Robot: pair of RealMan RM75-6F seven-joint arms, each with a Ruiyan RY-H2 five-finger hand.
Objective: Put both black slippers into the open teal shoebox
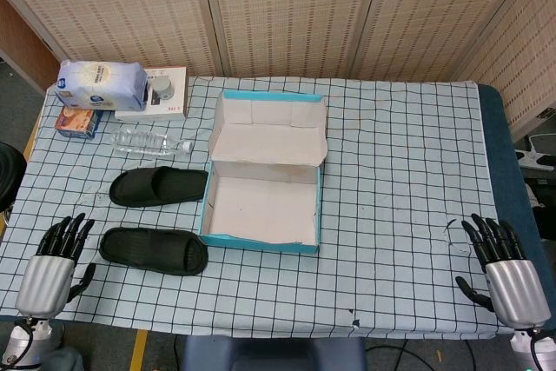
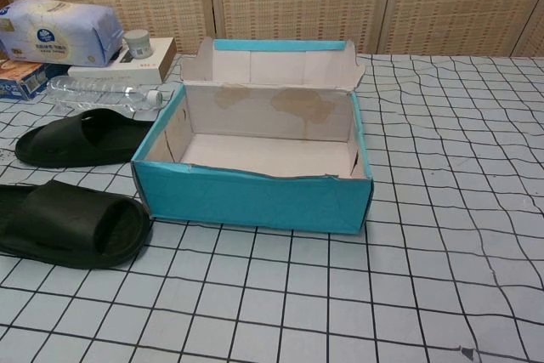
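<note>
The head view looks steeply down from high above the table's (image 1: 408, 171) near edge. The chest view sits low and close, facing forward. Both share the shoebox (image 1: 261, 211) (image 2: 255, 197).

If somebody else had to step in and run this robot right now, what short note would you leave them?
Left hand: open, holding nothing, at the near left table edge.
Right hand: open, holding nothing, at the near right edge.
Teal shoebox: lid up, nothing inside.
Near slipper and far slipper: both lie on the cloth left of the box, closer to the left hand.
Done: nothing yet.
Left: both slippers go into the box.
</note>
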